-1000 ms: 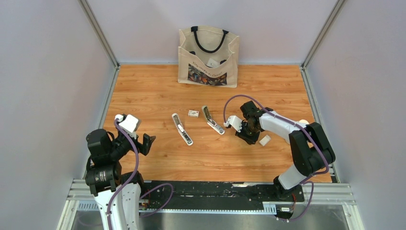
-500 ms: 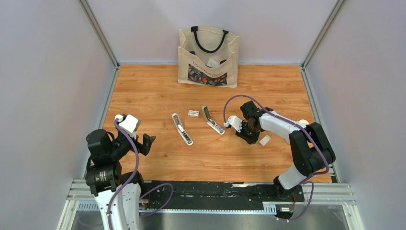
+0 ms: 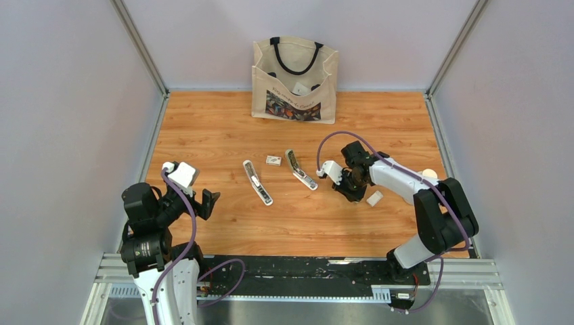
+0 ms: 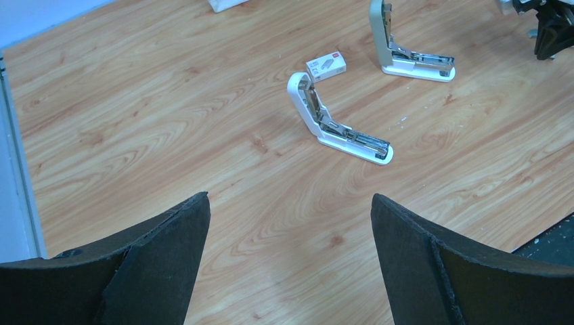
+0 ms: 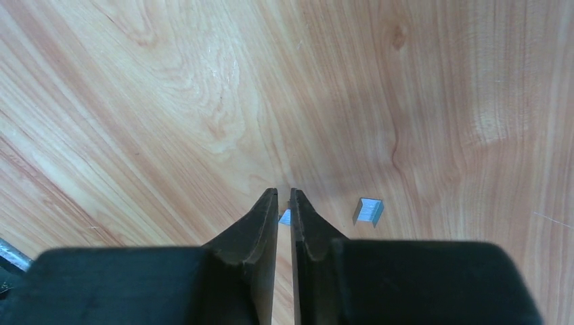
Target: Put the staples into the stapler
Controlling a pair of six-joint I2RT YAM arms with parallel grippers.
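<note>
my right claw [image 5: 284, 200] is down at the wooden table [image 3: 216, 128] with its fingers drawn almost together, and a thin grey-blue sliver of staple strip [image 5: 285, 217] shows in the narrow slit between the tips. i read that as a pinch on the strip, though so little of it shows that i cannot be sure how firmly it sits. i hold it at the very tips because the strip is tiny and lies flat, so only a fine grip from straight above can get under its edges. a loose staple piece [image 5: 367, 210] lies on the wood just beside my fingers, apart from them and untouched. both staplers are hinged open with their channels facing up, which is why i can drop a strip in without prying anything: the grey stapler [image 3: 300, 170] lies nearest my right claw, and the white stapler [image 3: 258, 183] is farther left, with a small staple box [image 3: 273, 160] between their far ends. which stapler is meant i cannot tell; the nearer seems likelier. my left claw [image 4: 288, 261] hangs wide open and empty near its base, well apart from everything, kept out of the way.
</note>
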